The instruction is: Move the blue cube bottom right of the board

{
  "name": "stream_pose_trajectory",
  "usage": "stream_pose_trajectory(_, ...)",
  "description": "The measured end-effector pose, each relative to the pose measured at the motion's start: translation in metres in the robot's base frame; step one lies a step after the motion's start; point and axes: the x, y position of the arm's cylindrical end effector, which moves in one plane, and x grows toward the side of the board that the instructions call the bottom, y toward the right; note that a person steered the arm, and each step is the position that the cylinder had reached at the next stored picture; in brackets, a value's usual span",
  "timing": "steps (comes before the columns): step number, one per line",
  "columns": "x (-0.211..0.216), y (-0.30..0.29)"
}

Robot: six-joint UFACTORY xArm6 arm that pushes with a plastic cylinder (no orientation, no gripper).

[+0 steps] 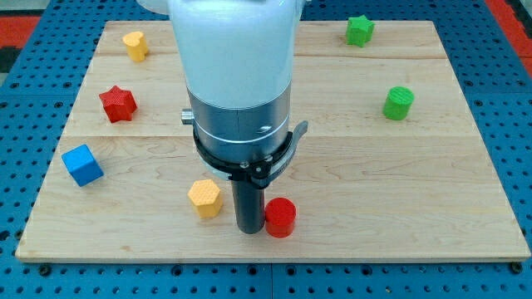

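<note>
The blue cube (pixel 82 164) sits near the board's left edge, at mid-height of the view. My tip (pixel 249 230) rests on the board near the bottom centre, far to the right of the blue cube. It stands between a yellow hexagonal block (pixel 204 198) on its left and a red cylinder (pixel 280 218) touching or almost touching it on its right. The arm's white and grey body (pixel 237 75) hides the middle of the board behind it.
A red star block (pixel 118 103) lies above the blue cube. A yellow block (pixel 135 45) is at top left. A green star block (pixel 360 30) is at top right, a green cylinder (pixel 398 103) at right. The wooden board (pixel 399 208) rests on a blue pegboard.
</note>
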Motion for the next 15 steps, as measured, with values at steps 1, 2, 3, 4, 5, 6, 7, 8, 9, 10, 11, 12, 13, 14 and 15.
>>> stream_pose_trajectory(1, 0.0, 0.0)
stream_pose_trajectory(2, 0.019, -0.032)
stream_pose_trajectory(3, 0.024, -0.129)
stream_pose_trajectory(4, 0.003, -0.218)
stream_pose_trajectory(5, -0.038, -0.247)
stream_pose_trajectory(6, -0.057, -0.267)
stream_pose_trajectory(7, -0.086, -0.208)
stream_pose_trajectory(8, -0.101, -0.18)
stream_pose_trajectory(9, -0.102, -0.186)
stream_pose_trajectory(10, -0.11, -0.186)
stream_pose_trajectory(11, -0.123, -0.178)
stream_pose_trajectory(12, -0.134, -0.177)
stream_pose_trajectory(13, -0.148, -0.177)
stream_pose_trajectory(14, -0.153, -0.172)
stream_pose_trajectory(15, -0.154, -0.156)
